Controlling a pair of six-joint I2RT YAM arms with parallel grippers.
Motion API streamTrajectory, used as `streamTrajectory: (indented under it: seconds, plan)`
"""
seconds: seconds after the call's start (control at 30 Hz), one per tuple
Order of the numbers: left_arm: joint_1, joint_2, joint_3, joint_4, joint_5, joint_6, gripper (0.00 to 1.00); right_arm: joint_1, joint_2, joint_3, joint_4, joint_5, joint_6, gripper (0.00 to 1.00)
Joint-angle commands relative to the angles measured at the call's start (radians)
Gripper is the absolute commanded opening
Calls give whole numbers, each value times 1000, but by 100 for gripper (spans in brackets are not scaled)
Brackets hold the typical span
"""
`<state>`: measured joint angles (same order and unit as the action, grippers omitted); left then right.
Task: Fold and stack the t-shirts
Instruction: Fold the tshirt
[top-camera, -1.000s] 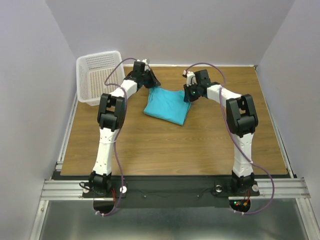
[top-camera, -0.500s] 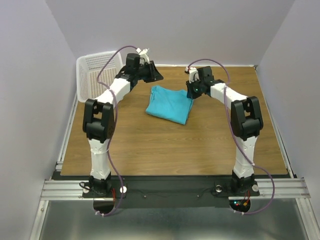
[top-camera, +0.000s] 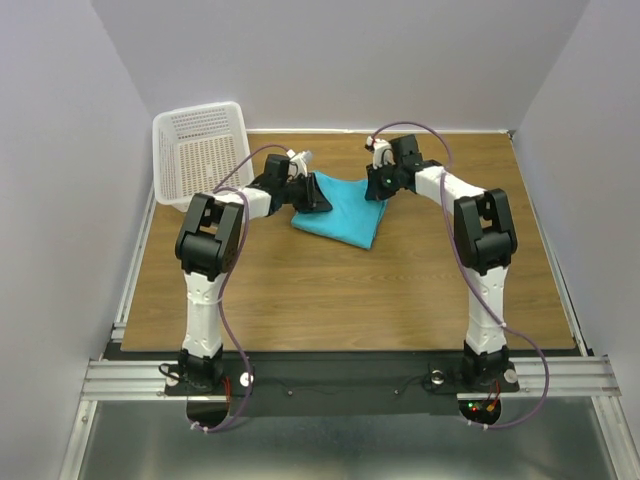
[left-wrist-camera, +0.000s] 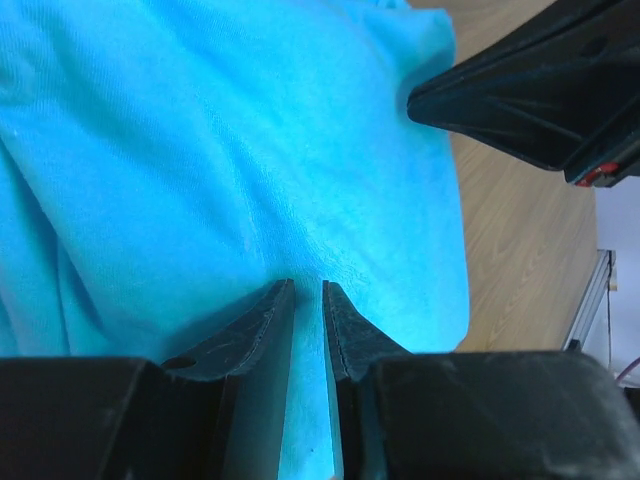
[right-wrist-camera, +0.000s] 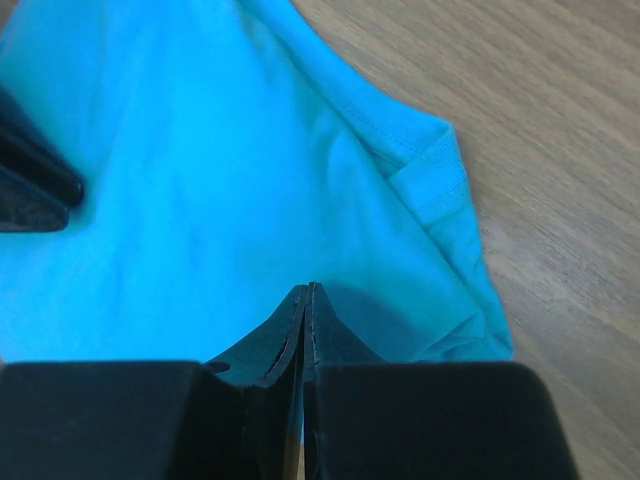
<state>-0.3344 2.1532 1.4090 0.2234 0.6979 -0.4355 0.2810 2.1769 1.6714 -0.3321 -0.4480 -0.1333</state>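
Table (top-camera: 330, 290): one wooden top; its near half carries only the two arm bases.
Left arm, change: half a second ago it was lifted clear toward the far edge; it has now come back down onto the left side of the shirt.
Left gripper (left-wrist-camera: 308, 287): jaws a narrow slit apart, tips on the cloth; nothing shows caught between them.
Right gripper (right-wrist-camera: 306, 288): unchanged, jaws pressed together, tips resting on the shirt's far right corner by a hemmed edge; no fold is visibly pinched.
Shirt (top-camera: 345, 212): a turquoise bundle, already folded to a compact patch, lying in the far half of the table about midway between its left and right edges, with one gripper at each side. It has barely shifted over the last second.
Meaning for the task: the left arm let go and returned, which looks like regrasping or smoothing for one more fold; stacking is not yet begun.
Basket (top-camera: 197, 155): white mesh, at the far left corner, well apart from the shirt.
Count: shirts one; baskets one; arms two; grippers two.
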Motion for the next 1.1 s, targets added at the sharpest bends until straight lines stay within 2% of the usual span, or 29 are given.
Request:
streamTrajectory:
  seconds: [0.0,0.17,0.37,0.63,0.73,0.93,1.07]
  plan:
    - [-3,-35,-22,103,34,14,29,-11,18,59,5,61,32,5]
    - [3,-67,-136,109,0,41,29,-29,34,57,4,156,43,1]
    - [5,-93,-185,116,-31,32,28,-43,52,56,2,224,49,1]
    - [6,-170,-243,131,-51,53,29,-66,57,71,-1,243,32,1]
    - [6,-220,-237,140,-66,67,30,-65,-9,60,1,235,3,1]
    - [8,-271,-130,134,-129,63,33,-65,-184,-34,1,99,-97,4]
    - [6,-190,-41,143,-112,23,33,-63,-281,-165,-2,-183,-112,7]
